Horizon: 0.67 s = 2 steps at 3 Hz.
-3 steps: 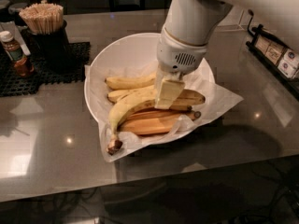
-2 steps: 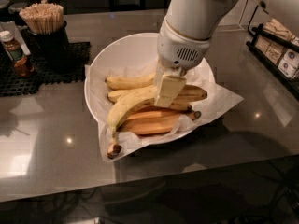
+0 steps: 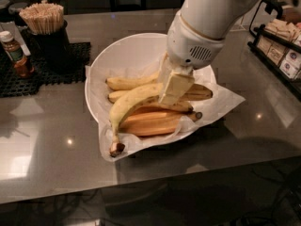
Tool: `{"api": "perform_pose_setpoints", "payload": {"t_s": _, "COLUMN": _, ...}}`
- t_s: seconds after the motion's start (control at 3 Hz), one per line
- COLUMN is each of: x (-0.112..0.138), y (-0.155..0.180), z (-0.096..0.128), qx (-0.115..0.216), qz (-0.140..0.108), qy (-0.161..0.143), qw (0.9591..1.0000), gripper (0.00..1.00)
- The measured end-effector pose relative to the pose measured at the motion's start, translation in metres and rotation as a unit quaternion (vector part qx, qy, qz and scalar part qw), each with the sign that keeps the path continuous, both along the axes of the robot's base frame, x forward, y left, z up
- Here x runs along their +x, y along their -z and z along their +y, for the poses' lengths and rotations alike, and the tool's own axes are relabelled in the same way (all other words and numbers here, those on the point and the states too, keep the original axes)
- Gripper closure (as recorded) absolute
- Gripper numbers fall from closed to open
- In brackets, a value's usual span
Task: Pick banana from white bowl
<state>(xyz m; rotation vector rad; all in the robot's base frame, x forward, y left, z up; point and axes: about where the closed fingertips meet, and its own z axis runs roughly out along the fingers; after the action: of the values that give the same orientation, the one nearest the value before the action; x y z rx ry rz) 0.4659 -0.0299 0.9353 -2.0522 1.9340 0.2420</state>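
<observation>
The banana [image 3: 130, 106], the biggest one, strongly curved and pale yellow, lies across the pile in the white bowl [image 3: 127, 48]. Its dark stem end hangs over the front rim on the crinkled paper. My gripper [image 3: 173, 89] comes down from the white arm at the upper right and is closed around the banana, near its upper right end. A short yellow banana [image 3: 127, 83] lies behind, and an orange-toned one [image 3: 150, 125] lies beneath.
A black cup of wooden sticks [image 3: 44, 27] and a small sauce bottle [image 3: 16, 54] stand on a black mat [image 3: 70, 65] at the back left. A rack with packets [image 3: 282, 51] stands at the right. The table's front edge runs below the bowl.
The arm has shifted slightly to the right above the bowl, and the gripper stays at the banana's upper end. The held banana has moved slightly with it.
</observation>
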Motion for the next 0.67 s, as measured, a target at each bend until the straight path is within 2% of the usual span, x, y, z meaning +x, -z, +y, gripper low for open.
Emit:
{"api": "perform_pose_setpoints", "payload": {"t_s": 0.33, "x": -0.013, "y": -0.027, "z": -0.008, "qx": 0.054, "qz": -0.038, "qy": -0.013, "qw": 0.9977, "gripper": 1.00}}
{"api": "perform_pose_setpoints", "payload": {"t_s": 0.67, "x": -0.033, "y": -0.053, "z": -0.006, "qx": 0.080, "qz": -0.076, "qy": -0.035, "qw": 0.9933, "gripper": 1.00}}
